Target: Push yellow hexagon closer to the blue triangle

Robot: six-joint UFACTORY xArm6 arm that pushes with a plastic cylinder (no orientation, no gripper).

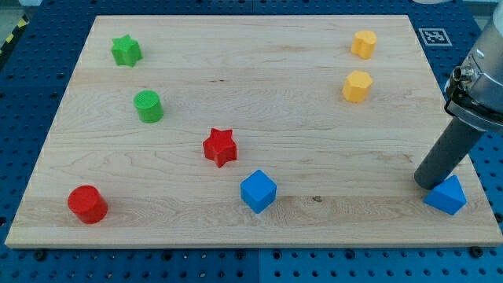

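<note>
Here, the only marking I can find is a black-and-white square tag [430, 35] beyond the board's top right corner; no words are readable. The pale wooden board [236, 86], grain running across, lies on a blue perforated table [23, 102]. My tip [428, 185], a plain rod with nothing to grip, rests near the bottom right corner, touching the blue triangle [447, 195]. The yellow hexagon [357, 86] sits well apart, toward the top right, below a second yellow block [363, 43].
</note>
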